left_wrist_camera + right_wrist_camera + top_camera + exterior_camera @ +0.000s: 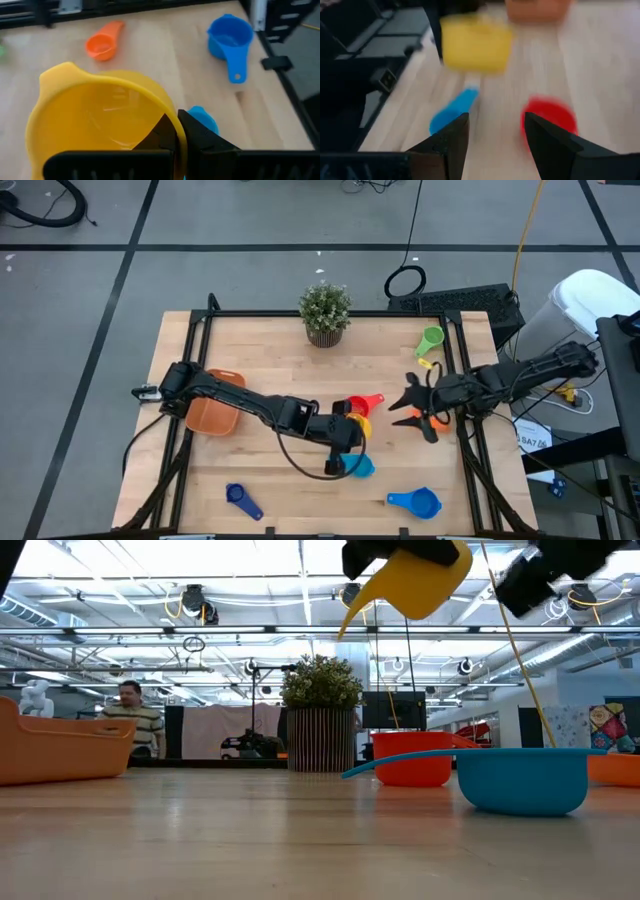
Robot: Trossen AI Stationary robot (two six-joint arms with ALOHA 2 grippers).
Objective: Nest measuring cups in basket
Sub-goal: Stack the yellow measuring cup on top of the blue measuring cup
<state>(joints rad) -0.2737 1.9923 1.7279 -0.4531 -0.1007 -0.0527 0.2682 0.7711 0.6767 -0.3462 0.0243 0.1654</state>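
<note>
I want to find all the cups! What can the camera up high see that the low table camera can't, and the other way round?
Only the high view shows the green measuring cup, the dark blue measuring cup and the blue measuring cup.

Only the low view shows a person in the room behind the table.

Both show the potted plant, the orange basket, the red measuring cup, and the yellow measuring cup held up by the left gripper.
</note>
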